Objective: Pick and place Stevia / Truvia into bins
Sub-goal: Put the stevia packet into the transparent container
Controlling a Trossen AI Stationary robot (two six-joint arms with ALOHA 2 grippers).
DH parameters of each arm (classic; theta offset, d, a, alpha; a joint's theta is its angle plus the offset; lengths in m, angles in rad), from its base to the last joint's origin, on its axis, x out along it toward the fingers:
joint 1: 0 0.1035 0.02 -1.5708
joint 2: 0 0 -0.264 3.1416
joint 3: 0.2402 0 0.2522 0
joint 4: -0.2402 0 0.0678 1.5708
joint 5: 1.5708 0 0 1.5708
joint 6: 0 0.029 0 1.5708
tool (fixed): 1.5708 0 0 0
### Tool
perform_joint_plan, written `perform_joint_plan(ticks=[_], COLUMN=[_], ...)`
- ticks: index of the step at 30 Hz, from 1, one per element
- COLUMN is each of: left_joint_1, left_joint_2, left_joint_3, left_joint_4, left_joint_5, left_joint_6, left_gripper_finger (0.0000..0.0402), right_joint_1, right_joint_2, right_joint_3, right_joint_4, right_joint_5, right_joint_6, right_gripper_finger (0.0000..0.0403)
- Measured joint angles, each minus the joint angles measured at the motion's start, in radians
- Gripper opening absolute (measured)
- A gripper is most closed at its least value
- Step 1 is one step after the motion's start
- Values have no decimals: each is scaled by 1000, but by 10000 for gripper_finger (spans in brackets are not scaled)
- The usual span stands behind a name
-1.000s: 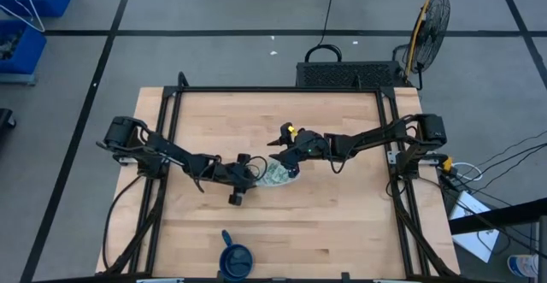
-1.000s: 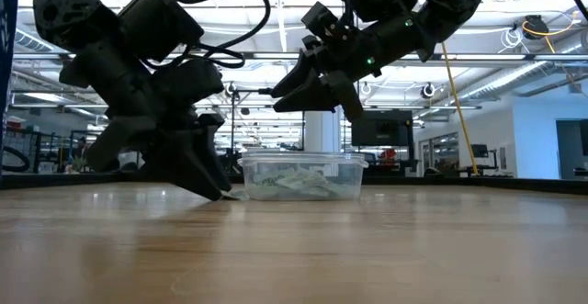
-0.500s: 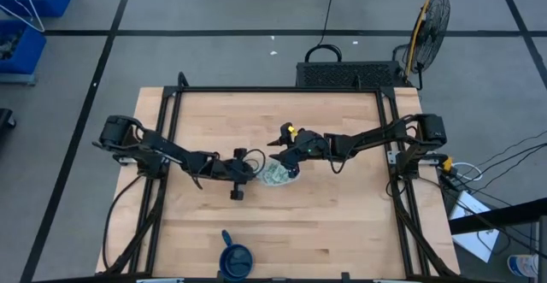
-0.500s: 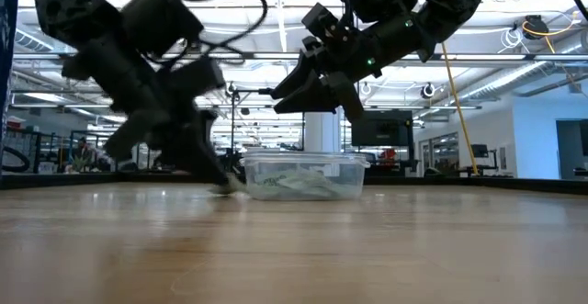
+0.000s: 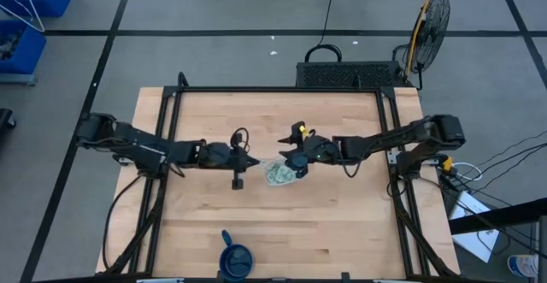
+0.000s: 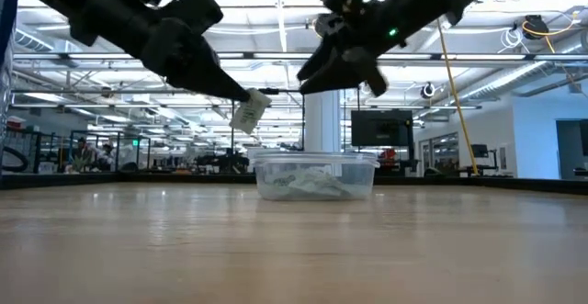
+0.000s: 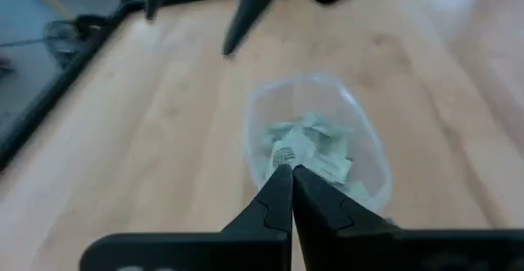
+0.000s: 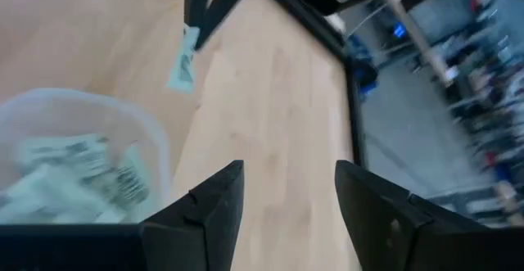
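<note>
Biggest worry here is the drop; the left gripper (image 6: 241,98) is pinched shut on one sachet (image 6: 249,112) by just its edge, so the packet dangles off the fingertips up in the air, just short of the near rim of the clear tub (image 6: 315,163) rather than over the middle of it; if it lets go from here I'd guess the sachet flutters, hits the rim or lands on the tabletop (image 5: 214,232) beside it; paper this light won't fall straight, and a corner grip could also let it slip out early; the tub looks light too, so a bump from either arm could shove it along the wood; the other sachets are a loose pile already inside the tub (image 7: 311,148), and I can't spot any left out on the tabletop from the overhead view; what's in the way is mostly the right gripper (image 6: 335,61), which hangs right above the far side of the tub with its fingers about half open and nothing in them; both arms crowd the same small spot, so they could clip each other; the dark blue cup (image 5: 237,257) sits well apart at the front edge, and the fan (image 5: 432,18) stands off on the floor, no bother.
</note>
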Motion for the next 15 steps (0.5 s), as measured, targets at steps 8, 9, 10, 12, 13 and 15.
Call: perform_joint_plan(ticks=[8, 9, 10, 12, 13, 15], left_joint_1=[80, 85, 88, 90, 91, 89], left_joint_2=[167, 196, 228, 276, 295, 324], left_joint_3=[35, 52, 73, 111, 130, 171], left_joint_4=[156, 150, 148, 142, 123, 80], left_joint_5=[199, 214, 231, 250, 250, 249], left_joint_6=[1, -6, -11, -1, 16, 59], left_gripper_finger=[16, 18, 19, 20, 20, 21], right_joint_1=[0, 0, 0, 0, 0, 0], right_joint_2=[-93, -97, -100, -100, -100, -100], right_joint_3=[0, 0, 0, -1, -1, -1], right_joint_4=[-153, -164, -185, -193, -197, -205], right_joint_5=[-1, -2, -2, -2, -1, -1], right_joint_6=[211, 226, 235, 235, 234, 234], right_gripper_finger=[187, 187, 187, 187, 187, 187])
